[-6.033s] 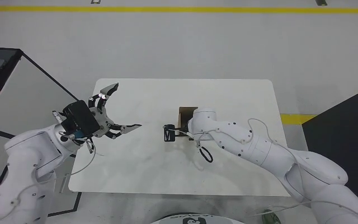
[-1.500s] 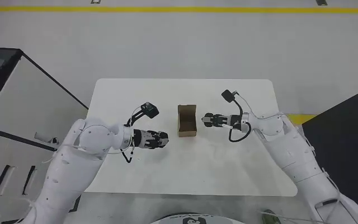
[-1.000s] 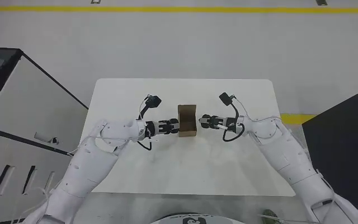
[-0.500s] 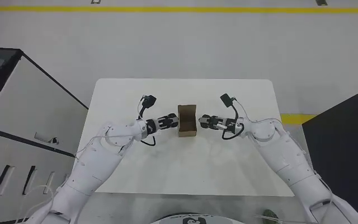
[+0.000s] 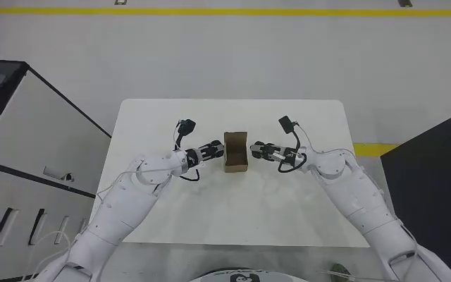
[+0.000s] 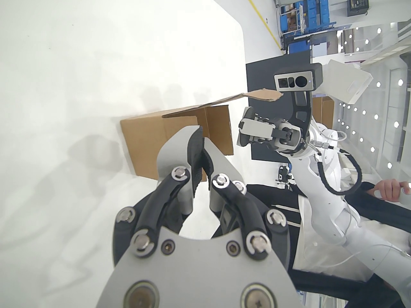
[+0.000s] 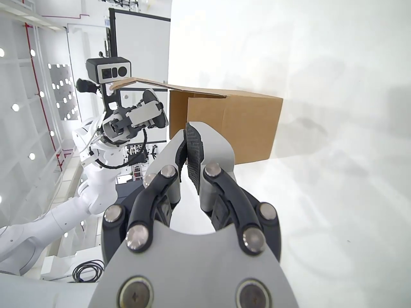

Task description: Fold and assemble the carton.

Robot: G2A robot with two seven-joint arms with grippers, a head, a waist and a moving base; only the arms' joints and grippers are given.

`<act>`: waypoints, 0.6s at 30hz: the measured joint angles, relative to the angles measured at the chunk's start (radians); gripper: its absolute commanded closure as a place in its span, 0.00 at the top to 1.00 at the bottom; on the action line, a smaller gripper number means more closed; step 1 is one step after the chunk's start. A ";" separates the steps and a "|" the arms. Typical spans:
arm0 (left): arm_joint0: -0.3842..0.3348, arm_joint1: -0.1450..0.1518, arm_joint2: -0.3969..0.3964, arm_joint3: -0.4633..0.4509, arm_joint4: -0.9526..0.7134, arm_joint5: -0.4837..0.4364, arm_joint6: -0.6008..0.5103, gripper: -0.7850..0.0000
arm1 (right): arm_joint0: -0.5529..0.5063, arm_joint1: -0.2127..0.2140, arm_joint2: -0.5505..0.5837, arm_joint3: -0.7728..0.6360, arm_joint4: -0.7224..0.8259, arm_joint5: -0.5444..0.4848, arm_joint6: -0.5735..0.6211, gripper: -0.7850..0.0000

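Your left pincer [image 5: 218, 149] is closed, its two fingers pressed together with nothing between them, and its tip points straight at the carton [image 5: 236, 154]. In its own wrist camera you see the left pincer [image 6: 198, 144] with its black pads [image 6: 196, 149] meeting at the tip and the brown wall of the carton [image 6: 151, 136] right ahead of it. You cannot tell whether the tip touches that wall or stops just short.

Your right pincer [image 5: 254, 150] is closed and empty too. It faces the opposite wall, so the carton sits between the two pincers, tip to tip across it. In the right wrist camera the right pincer [image 7: 189, 137] has its pads together and the carton [image 7: 237, 123] just ahead. Contact there is not clear either.

Each wrist camera also catches the other arm beyond the carton. You see the right pincer [image 6: 245, 129] past the carton in the left wrist camera, and the left pincer [image 7: 154, 115] past it in the right one. Both sit near the carton's upper edge.

The carton stands upright on the white table [image 5: 296, 204] with its top open. One flap [image 6: 260, 94] rises from the rim above the level of both pincers, leaning a little. It belongs to the wall that runs from one pincer to the other, on the far side of them. You see the same flap [image 7: 138, 81] from the right wrist, reaching up past the left pincer.
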 measured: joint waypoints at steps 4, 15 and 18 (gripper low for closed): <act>-0.015 -0.008 0.017 0.020 -0.008 -0.003 -0.003 0.00 | 0.016 -0.008 -0.015 0.016 0.004 0.005 0.002 0.00; -0.047 -0.025 0.049 0.066 -0.013 -0.005 -0.022 0.00 | 0.070 -0.032 -0.074 0.062 -0.020 0.024 0.027 0.00; -0.051 -0.029 0.056 0.074 -0.013 -0.006 -0.025 0.00 | 0.082 -0.038 -0.087 0.069 -0.034 0.029 0.025 0.00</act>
